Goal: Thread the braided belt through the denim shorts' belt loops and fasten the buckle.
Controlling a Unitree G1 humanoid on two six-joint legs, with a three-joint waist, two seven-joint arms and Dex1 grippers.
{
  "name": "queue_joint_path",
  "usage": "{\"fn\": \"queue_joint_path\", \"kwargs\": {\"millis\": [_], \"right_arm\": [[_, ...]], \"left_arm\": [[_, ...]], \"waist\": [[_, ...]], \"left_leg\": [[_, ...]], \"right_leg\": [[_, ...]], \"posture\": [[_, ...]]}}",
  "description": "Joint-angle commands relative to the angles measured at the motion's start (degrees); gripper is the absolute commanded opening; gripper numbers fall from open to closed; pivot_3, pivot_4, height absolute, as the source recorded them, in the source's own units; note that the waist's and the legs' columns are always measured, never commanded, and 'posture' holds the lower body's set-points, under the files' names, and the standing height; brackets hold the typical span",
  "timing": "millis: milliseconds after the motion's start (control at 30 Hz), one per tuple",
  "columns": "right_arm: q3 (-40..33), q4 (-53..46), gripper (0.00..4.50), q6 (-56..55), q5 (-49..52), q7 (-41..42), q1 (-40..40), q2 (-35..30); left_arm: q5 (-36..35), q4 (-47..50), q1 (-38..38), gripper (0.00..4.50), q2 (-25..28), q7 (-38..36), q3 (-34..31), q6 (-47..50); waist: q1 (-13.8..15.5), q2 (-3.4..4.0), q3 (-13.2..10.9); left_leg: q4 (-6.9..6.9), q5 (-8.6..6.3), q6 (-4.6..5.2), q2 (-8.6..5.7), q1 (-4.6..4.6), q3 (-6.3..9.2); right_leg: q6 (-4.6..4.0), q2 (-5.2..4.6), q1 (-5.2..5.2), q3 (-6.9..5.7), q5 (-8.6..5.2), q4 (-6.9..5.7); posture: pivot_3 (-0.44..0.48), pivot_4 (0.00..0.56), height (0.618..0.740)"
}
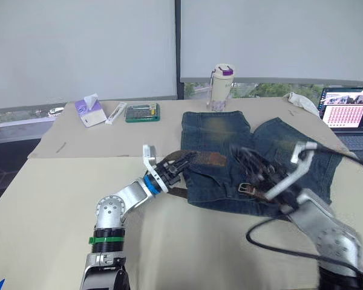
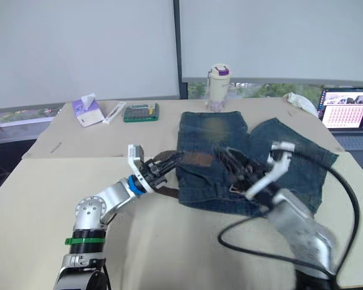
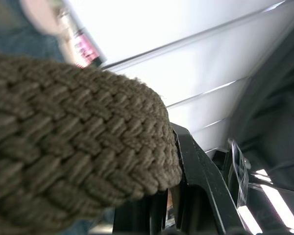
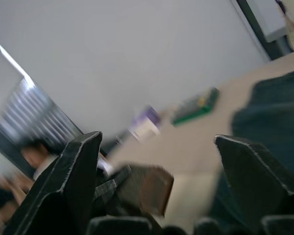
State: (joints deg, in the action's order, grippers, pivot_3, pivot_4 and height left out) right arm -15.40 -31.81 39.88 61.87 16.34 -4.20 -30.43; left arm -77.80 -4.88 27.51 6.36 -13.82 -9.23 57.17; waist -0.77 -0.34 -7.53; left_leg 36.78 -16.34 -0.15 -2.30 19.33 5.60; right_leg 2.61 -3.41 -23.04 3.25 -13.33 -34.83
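Belt (image 3: 73, 161) end gripped at shorts' (image 1: 260, 163) waistband, frame centre.
It is clenched by the left pincer (image 1: 172, 169) for threading; the right pincer (image 4: 157, 191) is held released near the buckle (image 1: 247, 188).

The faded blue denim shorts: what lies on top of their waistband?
On the faded blue denim shorts, the dark-brown braided belt with its silver buckle crosses the waistband. The black end effectors cover parts.

- My right gripper (image 1: 249, 162) is motion-blurred over the denim shorts (image 1: 221, 130)
- The braided belt (image 3: 63, 142) is cut off by the left wrist picture's edge
- The laptop (image 1: 349, 110) runs off the edge
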Motion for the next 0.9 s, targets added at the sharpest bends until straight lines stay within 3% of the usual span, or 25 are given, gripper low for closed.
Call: {"fn": "queue_joint_path", "kwargs": {"millis": [33, 100, 333, 567, 900], "right_arm": [[2.96, -1.42, 3.94, -7.51, -16.16, 10.76, 8.24, -9.02], [3.94, -0.38, 3.94, -11.82, -22.65, 13.88, 11.51, -11.99], [6.51, 0.57, 3.94, -17.07, -30.4, 17.49, 12.7, -10.73], [9.38, 0.52, 3.94, -16.5, -34.08, 17.45, 11.21, -8.34], [9.65, 0.68, 3.94, -11.75, -37.78, 16.36, 11.47, -8.73]], "left_arm": [[5.57, 2.29, -1.19, 0.0, 1.6, 1.3, 2.93, 1.47], [8.14, 2.25, -1.87, 0.0, 2.07, 2.42, 3.77, 1.74], [15.15, 0.58, -2.19, 0.0, -0.86, 6.44, 4.29, 1.03], [21.95, -2.14, -0.26, 0.0, -5.36, 11.63, 3.77, 0.04], [24.05, -1.88, 2.3, 0.0, -10.22, 9.72, 3.04, 0.71]], "waist": [[0.01, -0.02, -0.01], [-0.15, -0.11, -0.07], [0.18, -0.41, -0.24], [1.21, -0.42, -0.25], [1.47, -0.43, -0.26]], "left_leg": [[0.0, 0.0, 0.0, 0.01, 0.0, -0.03], [0.0, 0.01, -0.02, 0.0, -0.01, -0.14], [-0.01, 0.06, -0.13, 0.07, -0.01, -0.01], [0.0, 0.08, -0.18, 0.04, 0.0, 0.03], [0.02, 0.09, -0.19, 0.01, 0.02, 0.02]], "right_leg": [[0.06, 0.01, 0.0, 0.0, -0.04, -0.01], [0.11, 0.01, 0.01, 0.0, -0.08, -0.01], [0.11, 0.01, 0.0, 0.14, -0.07, -0.04], [0.09, -0.1, 0.0, 0.15, -0.05, -0.04], [0.09, -0.1, 0.0, 0.14, -0.05, -0.04]], "posture": [[0.0, 0.15, 0.74], [0.0, 0.15, 0.74], [0.0, 0.15, 0.74], [0.0, 0.15, 0.74], [0.0, 0.15, 0.74]]}}
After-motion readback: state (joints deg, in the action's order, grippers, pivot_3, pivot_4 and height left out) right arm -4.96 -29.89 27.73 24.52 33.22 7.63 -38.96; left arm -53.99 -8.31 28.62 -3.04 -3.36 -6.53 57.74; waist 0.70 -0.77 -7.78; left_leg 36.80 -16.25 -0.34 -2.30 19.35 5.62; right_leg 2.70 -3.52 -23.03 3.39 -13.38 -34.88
